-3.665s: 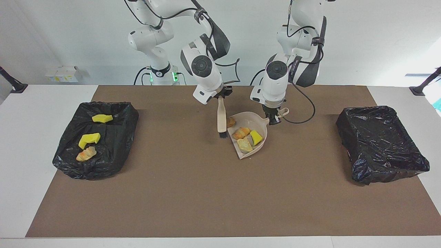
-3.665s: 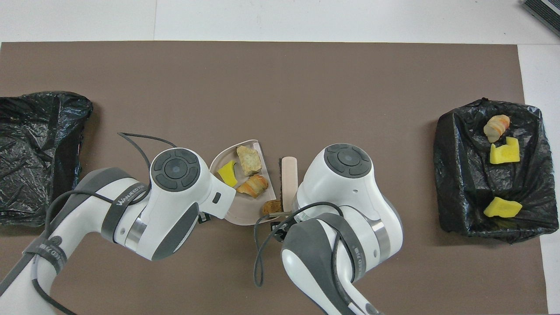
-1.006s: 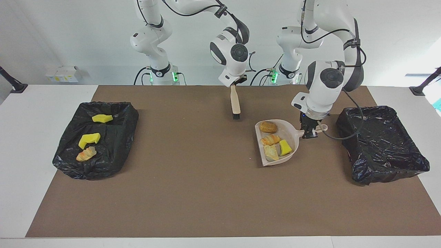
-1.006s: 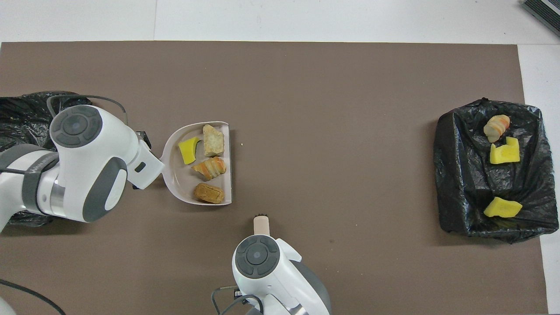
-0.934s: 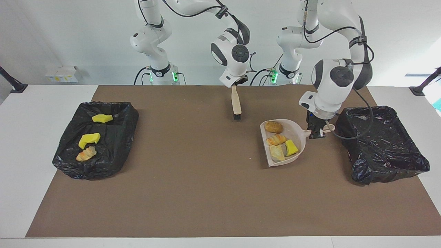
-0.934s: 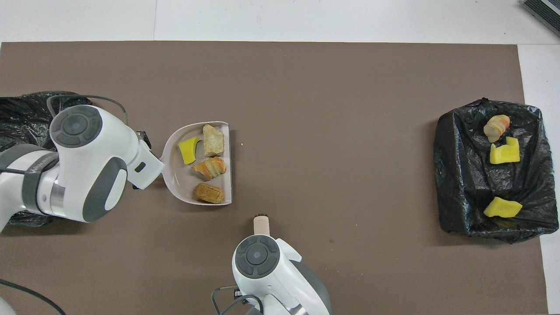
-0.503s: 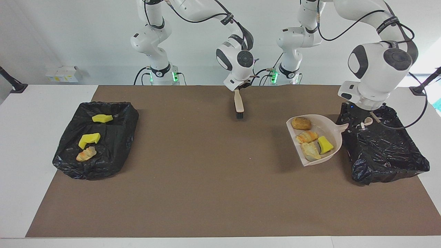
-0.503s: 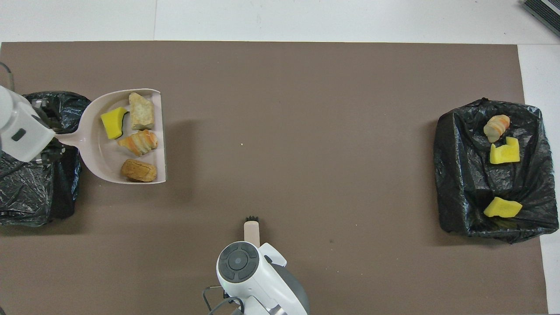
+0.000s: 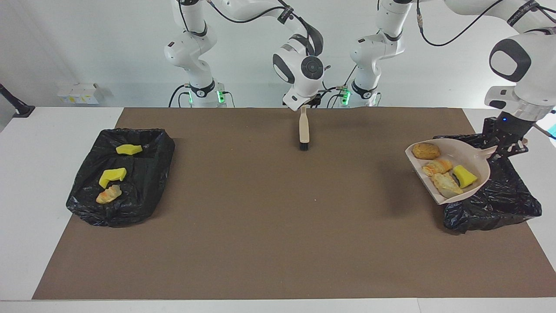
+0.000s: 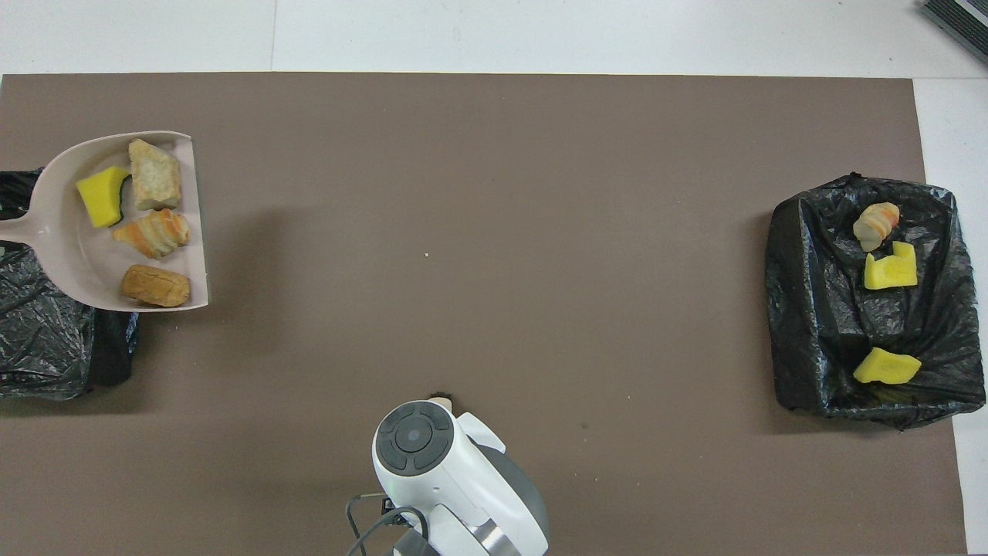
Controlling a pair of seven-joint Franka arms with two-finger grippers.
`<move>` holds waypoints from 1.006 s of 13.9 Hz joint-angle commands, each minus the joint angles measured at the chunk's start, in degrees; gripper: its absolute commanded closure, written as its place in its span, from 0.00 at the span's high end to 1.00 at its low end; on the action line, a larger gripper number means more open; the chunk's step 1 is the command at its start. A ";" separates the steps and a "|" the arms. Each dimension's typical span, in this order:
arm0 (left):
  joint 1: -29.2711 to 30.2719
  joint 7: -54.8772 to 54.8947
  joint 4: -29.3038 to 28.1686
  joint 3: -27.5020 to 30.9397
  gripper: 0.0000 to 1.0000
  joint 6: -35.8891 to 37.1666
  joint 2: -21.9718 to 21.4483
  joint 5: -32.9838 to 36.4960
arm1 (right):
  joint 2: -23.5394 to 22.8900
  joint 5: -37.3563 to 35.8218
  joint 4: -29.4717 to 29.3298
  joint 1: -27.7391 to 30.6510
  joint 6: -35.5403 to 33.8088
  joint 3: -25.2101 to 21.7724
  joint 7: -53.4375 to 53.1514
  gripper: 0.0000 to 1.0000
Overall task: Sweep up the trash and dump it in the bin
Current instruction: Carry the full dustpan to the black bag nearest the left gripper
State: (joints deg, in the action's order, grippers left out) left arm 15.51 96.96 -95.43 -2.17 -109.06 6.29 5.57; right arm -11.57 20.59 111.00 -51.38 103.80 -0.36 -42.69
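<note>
at the right arm's end, three trash pieces lay in a black-lined bin. mid-table the right gripper waited above an upright brush, its grip impossible to tell. the left gripper, clamped on the dustpan handle, had carried four pieces over the other bin's edge, seemingly ready to tip.

Seven trash lumps: three yellow, four bread-like. Two black bins. One dustpan. One brush.

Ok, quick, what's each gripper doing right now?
Left gripper: closed on the beige dustpan's handle.
Right gripper: at the brush's handle, bristles pointing down; impossible to tell whether it's open or closed.
</note>
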 commanded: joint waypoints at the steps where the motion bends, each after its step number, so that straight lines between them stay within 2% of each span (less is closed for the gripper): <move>1: 2.41 1.22 2.53 -0.30 0.00 0.60 1.01 2.59 | 0.14 -2.57 -3.58 2.59 -4.56 0.45 -0.20 1.00; 3: 2.33 1.13 3.84 0.76 0.00 -0.19 1.27 6.02 | 0.66 -3.89 -5.61 4.78 -8.51 0.45 2.68 1.00; 6: 2.50 0.60 3.76 0.85 0.00 -2.98 1.01 13.66 | 5.05 -4.60 -6.06 9.96 -12.91 0.45 12.51 1.00; 9: 3.82 0.43 3.58 1.81 0.00 -5.46 1.18 15.60 | 6.91 -6.43 -9.03 15.76 -18.18 0.36 23.41 1.00; 11: 3.74 -1.67 3.67 1.81 0.00 -5.73 1.27 20.86 | 6.73 -9.60 -12.46 18.32 -21.00 0.36 29.13 1.00; 13: 2.69 -7.01 3.67 1.81 0.00 -6.17 1.18 29.63 | 6.99 -11.44 -14.39 21.22 -22.32 0.18 34.06 1.00; 14: 2.85 -9.65 3.67 1.81 0.00 -5.73 1.01 31.33 | 7.00 -12.58 -16.32 22.62 -23.81 0.10 36.26 1.00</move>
State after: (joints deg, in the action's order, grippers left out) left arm 18.97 91.93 -93.18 -0.43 -114.72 6.80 32.24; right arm -4.06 10.39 98.19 -31.21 82.81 -0.68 -10.91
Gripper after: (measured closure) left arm 0.683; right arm 0.000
